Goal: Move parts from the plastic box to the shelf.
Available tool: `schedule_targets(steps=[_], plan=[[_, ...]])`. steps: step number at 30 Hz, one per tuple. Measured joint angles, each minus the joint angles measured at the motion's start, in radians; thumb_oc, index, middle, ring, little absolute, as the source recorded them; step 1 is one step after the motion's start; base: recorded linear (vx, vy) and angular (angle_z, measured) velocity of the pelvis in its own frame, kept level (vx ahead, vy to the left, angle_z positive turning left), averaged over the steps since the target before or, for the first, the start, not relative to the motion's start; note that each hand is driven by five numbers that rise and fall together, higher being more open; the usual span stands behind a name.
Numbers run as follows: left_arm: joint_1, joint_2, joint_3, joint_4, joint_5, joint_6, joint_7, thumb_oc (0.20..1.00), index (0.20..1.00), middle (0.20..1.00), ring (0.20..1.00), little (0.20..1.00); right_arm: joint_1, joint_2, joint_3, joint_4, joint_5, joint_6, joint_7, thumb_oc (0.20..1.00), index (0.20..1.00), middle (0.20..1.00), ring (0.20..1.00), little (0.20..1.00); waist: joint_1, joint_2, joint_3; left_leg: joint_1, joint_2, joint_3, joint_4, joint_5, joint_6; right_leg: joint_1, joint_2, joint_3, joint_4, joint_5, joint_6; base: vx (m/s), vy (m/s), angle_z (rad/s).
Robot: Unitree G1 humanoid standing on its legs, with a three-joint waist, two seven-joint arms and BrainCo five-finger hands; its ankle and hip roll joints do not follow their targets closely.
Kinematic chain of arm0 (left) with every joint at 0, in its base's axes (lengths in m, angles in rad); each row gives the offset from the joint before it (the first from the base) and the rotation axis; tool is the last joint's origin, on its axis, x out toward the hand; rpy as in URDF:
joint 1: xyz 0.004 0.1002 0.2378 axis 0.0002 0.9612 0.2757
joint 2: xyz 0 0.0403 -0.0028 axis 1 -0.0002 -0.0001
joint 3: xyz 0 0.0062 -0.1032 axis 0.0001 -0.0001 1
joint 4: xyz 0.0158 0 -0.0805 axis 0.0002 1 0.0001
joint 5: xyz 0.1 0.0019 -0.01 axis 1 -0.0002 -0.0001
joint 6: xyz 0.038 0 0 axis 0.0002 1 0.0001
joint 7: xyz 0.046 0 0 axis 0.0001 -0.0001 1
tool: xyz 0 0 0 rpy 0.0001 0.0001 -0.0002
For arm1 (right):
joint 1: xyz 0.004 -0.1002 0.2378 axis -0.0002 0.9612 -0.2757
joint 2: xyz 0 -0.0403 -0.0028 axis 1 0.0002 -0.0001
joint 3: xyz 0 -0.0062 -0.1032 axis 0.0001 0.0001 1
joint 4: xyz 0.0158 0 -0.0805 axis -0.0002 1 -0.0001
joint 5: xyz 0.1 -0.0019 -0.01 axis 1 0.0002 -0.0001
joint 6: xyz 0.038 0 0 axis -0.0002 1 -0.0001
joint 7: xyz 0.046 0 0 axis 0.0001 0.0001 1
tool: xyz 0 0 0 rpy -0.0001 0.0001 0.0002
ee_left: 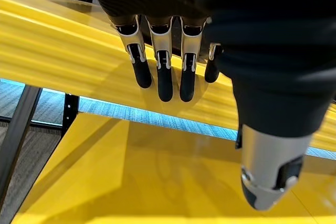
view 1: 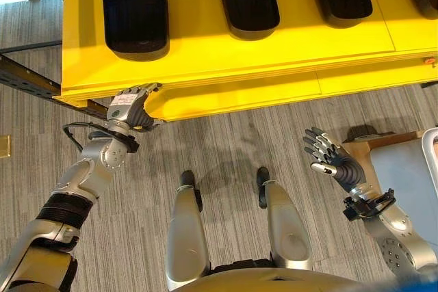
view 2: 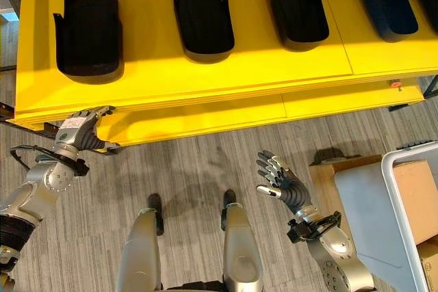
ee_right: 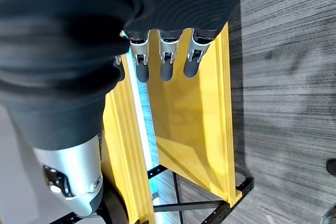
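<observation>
A glossy yellow two-tier shelf stands across the grey carpeted floor, and on its top deck sits a row of black moulded plastic parts, each trough-shaped with raised side walls. The left hand is at the front left corner of the shelf, just below the edge of the top deck; from the head camera its fingers are partly tucked under that edge, but the left wrist view shows the fingers straight and relaxed before the yellow edge, with nothing in them. The right hand hangs over the carpet, well apart from the shelf, palm inward with fingers spread loosely and empty. The right eye view takes in more at the right: a white-rimmed plastic box holding a brown cardboard piece, with a pale grey sheet beside it.
</observation>
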State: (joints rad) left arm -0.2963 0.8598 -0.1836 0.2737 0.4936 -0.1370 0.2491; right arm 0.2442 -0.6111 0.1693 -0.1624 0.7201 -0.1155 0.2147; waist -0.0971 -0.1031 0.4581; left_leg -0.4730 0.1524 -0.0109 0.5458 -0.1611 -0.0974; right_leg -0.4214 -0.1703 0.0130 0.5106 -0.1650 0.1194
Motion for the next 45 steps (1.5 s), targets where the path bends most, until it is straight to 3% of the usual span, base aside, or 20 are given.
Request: schedule_targets(steps=[6, 20, 32, 45], plan=[[-0.001, 0.029, 0.050, -0.007, 0.000, 0.002, 0.025, 1.000, 1.000, 1.000, 1.000, 1.000, 0.000, 0.000, 0.000, 0.000, 0.000, 0.000, 0.001, 1.000, 1.000, 1.000, 1.000, 1.000, 0.001, 0.000, 0.000, 0.000, 0.000, 0.000, 0.000, 0.000, -0.001, 0.000, 0.000, 0.000, 0.003, -0.001, 0.001, 0.00, 0.000, 0.00], [-0.078, 0.057, 0.054, -0.009, 0.009, 0.013, 0.040, 1.000, 1.000, 1.000, 1.000, 1.000, 0.008, 0.000, -0.001, 0.000, 0.000, 0.011, 0.017, 1.000, 1.000, 1.000, 1.000, 1.000, 0.001, 0.000, 0.000, -0.002, 0.000, 0.000, 0.017, -0.006, -0.002, -0.008, 0.000, 0.001, 0.027, -0.014, 0.000, 0.00, 0.000, 0.00], [-0.222, 0.058, -0.092, 0.095, 0.010, 0.023, 0.038, 1.000, 1.000, 1.000, 1.000, 1.000, 0.029, -0.029, 0.000, -0.017, 0.000, 0.014, 0.018, 1.000, 1.000, 1.000, 1.000, 1.000, -0.021, 0.000, 0.000, -0.004, 0.000, 0.001, 0.031, -0.009, -0.008, -0.009, 0.000, 0.001, 0.037, -0.015, 0.005, 0.00, 0.000, 0.00], [-0.230, 0.058, -0.101, 0.099, 0.010, 0.024, 0.037, 1.000, 1.000, 1.000, 1.000, 1.000, 0.030, -0.029, 0.000, -0.017, 0.000, 0.014, 0.018, 1.000, 1.000, 1.000, 1.000, 1.000, -0.021, 0.000, 0.000, -0.005, 0.001, 0.001, 0.036, -0.010, -0.009, -0.015, 0.000, 0.003, 0.051, -0.022, -0.003, 0.00, 0.000, 0.00]])
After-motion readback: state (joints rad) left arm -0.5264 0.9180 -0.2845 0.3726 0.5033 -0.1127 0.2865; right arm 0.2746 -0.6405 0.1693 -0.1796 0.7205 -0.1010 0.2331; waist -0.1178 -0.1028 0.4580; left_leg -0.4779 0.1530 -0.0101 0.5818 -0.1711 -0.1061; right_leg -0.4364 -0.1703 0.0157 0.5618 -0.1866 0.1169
